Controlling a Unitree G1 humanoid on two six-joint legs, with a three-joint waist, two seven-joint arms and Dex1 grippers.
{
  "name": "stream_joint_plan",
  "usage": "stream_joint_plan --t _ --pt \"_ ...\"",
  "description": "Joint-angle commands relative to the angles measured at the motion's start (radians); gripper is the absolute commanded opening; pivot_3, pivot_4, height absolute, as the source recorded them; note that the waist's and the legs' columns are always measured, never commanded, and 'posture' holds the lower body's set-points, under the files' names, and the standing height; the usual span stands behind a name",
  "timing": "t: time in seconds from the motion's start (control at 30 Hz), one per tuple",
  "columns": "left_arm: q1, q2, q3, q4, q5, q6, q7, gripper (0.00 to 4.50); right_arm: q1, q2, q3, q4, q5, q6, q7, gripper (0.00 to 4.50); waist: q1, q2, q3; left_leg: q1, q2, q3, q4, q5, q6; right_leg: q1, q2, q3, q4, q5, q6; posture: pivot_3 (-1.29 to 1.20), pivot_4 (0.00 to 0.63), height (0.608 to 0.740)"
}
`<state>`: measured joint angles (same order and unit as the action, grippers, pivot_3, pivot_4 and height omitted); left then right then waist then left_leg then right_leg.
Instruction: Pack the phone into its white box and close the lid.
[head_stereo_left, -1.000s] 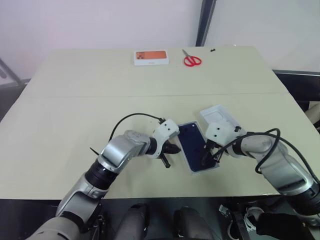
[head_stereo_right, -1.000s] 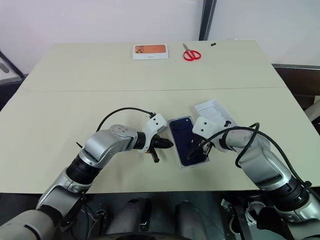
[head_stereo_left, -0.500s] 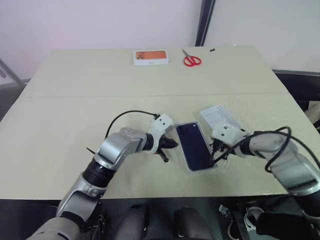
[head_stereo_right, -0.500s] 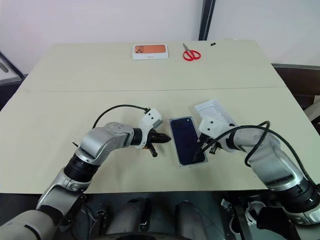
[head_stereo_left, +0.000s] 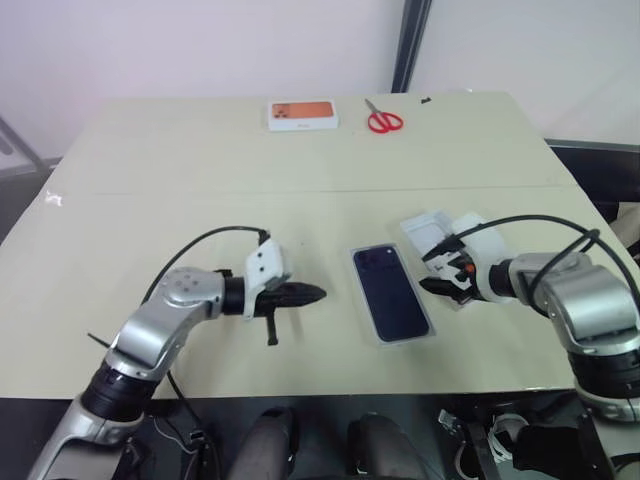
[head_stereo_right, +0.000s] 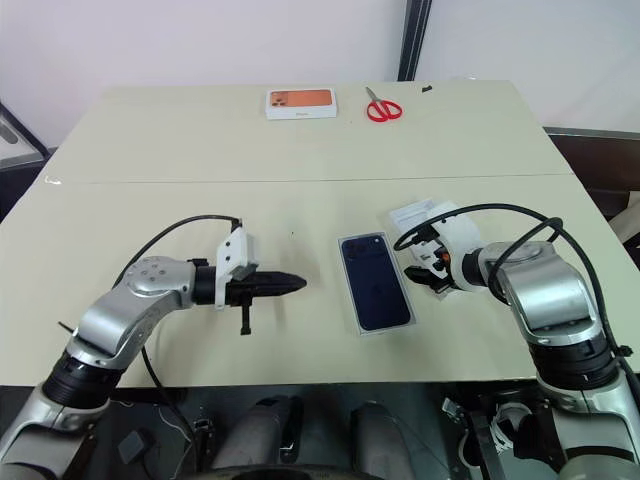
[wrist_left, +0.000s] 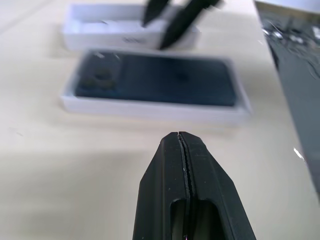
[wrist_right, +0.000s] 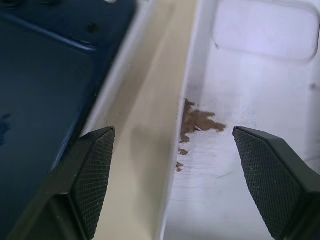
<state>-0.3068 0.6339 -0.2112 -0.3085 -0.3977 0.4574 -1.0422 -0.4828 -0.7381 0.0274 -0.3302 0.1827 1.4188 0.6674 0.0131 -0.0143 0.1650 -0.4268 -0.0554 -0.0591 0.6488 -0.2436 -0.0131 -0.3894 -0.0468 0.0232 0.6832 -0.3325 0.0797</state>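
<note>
One phone (head_stereo_left: 391, 293), camera end farthest away.

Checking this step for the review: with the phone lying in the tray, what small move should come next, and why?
Probably close the open right gripper on the lid's near wall. The phone already lies in the white box, and the lid lies inside-up beside it, uncovered.

A beige table (head_stereo_left: 180, 180) stands against a pale wall (head_stereo_left: 200, 45)
</note>
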Motion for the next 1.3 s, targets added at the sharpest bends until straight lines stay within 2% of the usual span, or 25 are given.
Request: stream_joint_plan --t 0.03,0.2,0.33,0.4,0.5,0.57,0.63,0.7,0.73,0.77,0.8,0.83,0.87,1.0,1.07,1.2,1.23,1.3 --pt "0.008 0.013 0.04 -0.047 -0.02 -0.042 -0.019 0.0 -0.025 0.002 -0.008 0.007 0.012 0.001 -0.036 2.61 -0.001 0.0 0.0 0.0 0.0 0.0 0.0 0.0 0.0 0.0 0.0 0.0 0.0 0.0 0.0 0.0 0.15 0.74" --pt "0.041 0.021 0.055 -0.065 -0.011 -0.046 0.003 0.0 -0.036 0.018 -0.013 0.0 0.042 0.011 -0.059 0.03 -0.006 0.0 0.0 0.0 0.0 0.0 -0.001 0.0 0.001 0.0 0.0 0.0 0.0 0.0 0.0 0.0 0.15 0.74" --pt "0.065 0.016 0.08 -0.076 -0.026 -0.031 0.033 0.0 -0.074 0.043 -0.07 -0.015 0.082 0.063 -0.069 0.03 -0.01 0.0 0.0 0.0 0.0 0.0 -0.001 0.0 0.001 0.0 0.0 0.0 0.001 0.0 0.0 0.0 0.15 0.74" --pt "0.081 0.014 0.115 -0.075 -0.044 -0.021 0.056 0.0 -0.117 0.07 -0.136 -0.027 0.118 0.117 -0.064 0.03 -0.01 0.0 0.0 0.0 0.0 0.0 -0.001 0.0 0.001 -0.001 0.001 0.0 0.001 0.0 0.0 0.0 0.15 0.74" --pt "0.106 0.016 0.172 -0.048 -0.054 -0.017 0.091 0.0 -0.182 0.152 -0.299 -0.042 0.272 0.191 -0.02 0.03 -0.012 0.001 0.0 0.0 0.0 0.0 -0.001 0.0 0.001 -0.001 0.001 0.0 0.001 0.0 0.0 0.0 0.15 0.74" --pt "0.114 0.025 0.194 -0.016 -0.032 -0.029 0.106 0.0 -0.187 0.198 -0.385 -0.017 0.475 0.196 -0.049 0.03 -0.013 0.0 0.0 0.0 0.0 0.0 -0.001 -0.001 0.001 -0.001 0.001 0.0 0.001 0.0 0.0 0.0 0.15 0.74" --pt "0.114 0.029 0.203 0.007 -0.018 -0.034 0.113 0.0 -0.183 0.228 -0.432 0.014 0.663 0.196 -0.136 0.03 -0.01 0.0 0.0 0.0 0.0 0.0 -0.001 -0.001 0.001 0.0 0.001 0.0 0.001 0.0 0.0 0.0 0.15 0.74" --pt "0.1 0.028 0.21 0.042 -0.001 -0.05 0.125 0.0 -0.138 0.28 -0.437 0.035 0.992 0.196 -0.301 0.03 -0.009 0.0 0.0 0.0 0.0 0.0 -0.001 -0.001 0.001 0.0 0.0 0.0 0.001 0.0 0.0 0.0 0.15 0.74" --pt "0.09 0.024 0.212 0.057 0.004 -0.054 0.131 0.0 -0.107 0.299 -0.423 0.047 1.154 0.196 -0.395 0.03 -0.009 0.0 0.0 0.0 0.0 0.0 0.0 -0.001 0.002 0.0 0.0 -0.001 0.001 0.0 0.0 0.0 0.15 0.74" --pt "0.082 0.02 0.213 0.069 0.008 -0.06 0.137 0.0 -0.042 0.226 -0.32 0.04 1.435 0.065 -0.573 0.03 -0.006 0.0 0.0 0.0 0.0 0.0 -0.001 -0.001 0.002 0.0 0.0 -0.001 0.001 0.0 0.0 0.0 0.15 0.74" --pt "0.075 0.016 0.212 0.075 0.011 -0.063 0.141 0.0 0.018 0.183 -0.233 0.019 1.623 -0.052 -0.706 0.03 -0.005 0.0 0.0 0.0 0.0 0.0 -0.001 -0.001 0.002 0.0 0.0 -0.001 0.001 0.0 0.0 0.0 0.15 0.74" --pt "0.07 0.014 0.211 0.08 0.013 -0.066 0.143 0.0 0.061 0.154 -0.171 -0.002 1.737 -0.142 -0.793 0.03 -0.006 0.0 0.0 -0.001 0.0 0.0 0.0 -0.001 0.002 0.0 0.0 -0.001 0.001 0.0 0.0 0.0 0.15 0.74" --pt "0.067 0.012 0.21 0.082 0.015 -0.068 0.145 0.0 0.095 0.147 -0.128 -0.029 1.787 -0.214 -0.844 0.03 -0.012 0.0 0.0 -0.001 0.0 0.0 0.001 -0.001 0.003 0.001 -0.001 -0.001 0.0 0.0 0.0 0.0 0.15 0.74" --pt "0.045 -0.01 0.19 0.082 0.024 -0.071 0.158 0.0 0.214 0.225 -0.028 -0.127 1.79 -0.395 -0.983 0.03 -0.03 0.0 0.0 0.0 0.0 0.0 0.002 -0.001 0.003 0.002 0.001 -0.001 0.001 0.0 0.001 0.0 0.15 0.74" --pt "0.03 -0.025 0.173 0.085 0.031 -0.071 0.162 0.0 0.252 0.266 -0.008 -0.14 1.79 -0.456 -1.093 0.03 -0.033 0.0 0.0 0.0 0.001 0.0 0.001 -0.001 0.003 0.001 0.001 -0.001 0.001 0.0 0.001 0.0 0.15 0.74" --pt "0.003 -0.054 0.132 0.089 0.044 -0.07 0.159 0.0 0.259 0.321 -0.013 -0.137 1.79 -0.51 -1.223 0.03 -0.028 0.0 0.0 0.0 0.001 0.0 0.001 -0.001 0.003 0.001 0.001 -0.001 0.001 0.0 0.001 0.0 0.15 0.74" --pt "-0.004 -0.062 0.121 0.091 0.05 -0.07 0.16 0.0 0.258 0.325 -0.023 -0.131 1.79 -0.512 -1.241 0.46 -0.027 0.0 0.0 0.0 0.001 0.0 0.001 -0.001 0.003 0.001 0.001 -0.001 0.001 0.0 0.001 0.0 0.15 0.74" --pt "-0.018 -0.08 0.098 0.098 0.06 -0.072 0.161 0.0 0.25 0.322 -0.041 -0.123 1.79 -0.508 -1.257 0.92 -0.024 0.0 0.0 0.0 0.0 0.0 0.001 -0.001 0.003 0.001 0.001 -0.001 0.001 0.0 0.001 0.0 0.15 0.74"
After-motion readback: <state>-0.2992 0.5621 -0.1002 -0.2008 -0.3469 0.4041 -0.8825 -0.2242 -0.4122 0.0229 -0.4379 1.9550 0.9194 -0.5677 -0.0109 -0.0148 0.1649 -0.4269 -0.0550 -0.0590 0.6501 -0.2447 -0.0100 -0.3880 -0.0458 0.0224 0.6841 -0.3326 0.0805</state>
